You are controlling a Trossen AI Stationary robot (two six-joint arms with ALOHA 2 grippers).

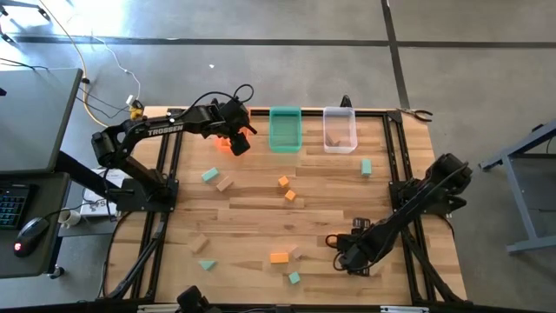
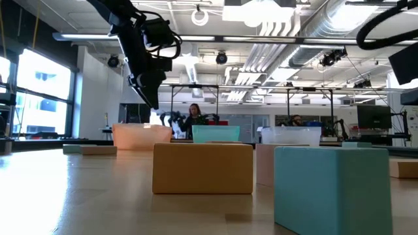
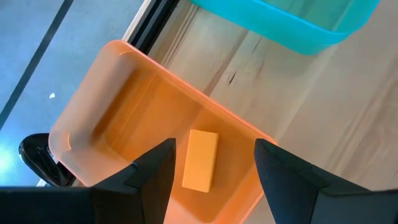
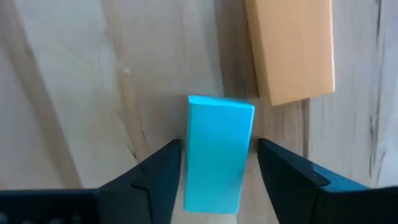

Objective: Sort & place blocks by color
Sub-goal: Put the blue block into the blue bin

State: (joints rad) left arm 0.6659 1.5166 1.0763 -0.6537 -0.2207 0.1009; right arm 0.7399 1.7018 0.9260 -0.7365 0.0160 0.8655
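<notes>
Down at the near right corner of the table [image 1: 261, 213], your right gripper [image 4: 216, 180] is low over a teal block [image 4: 216, 158]. The block sits right between the two fingers [image 4: 158, 177], with a sliver of wood still showing on each side, so the jaws bracket it but aren't touching it yet. Just beyond it, almost touching its far corner, lies a pale wooden block [image 4: 291, 50].

Up at the back left, your left gripper [image 3: 214, 174] hangs over the orange bin [image 3: 118, 99] with its fingers spread and nothing in them. An orange block [image 3: 200, 160] lies flat on the bin floor, straight below the gap between the fingers. The green bin [image 1: 285, 130] is next door, and the clear bin [image 1: 340, 129] is one further along.

The rest of the blocks are scattered on the table: two small orange cubes [image 1: 287, 188] near the middle, an orange brick [image 1: 278, 257] toward the front with a teal cube [image 1: 294, 278] near it, a teal piece [image 1: 209, 175] beside a wooden one [image 1: 225, 183] on the left, and a teal block [image 1: 367, 166] over by the clear bin.
</notes>
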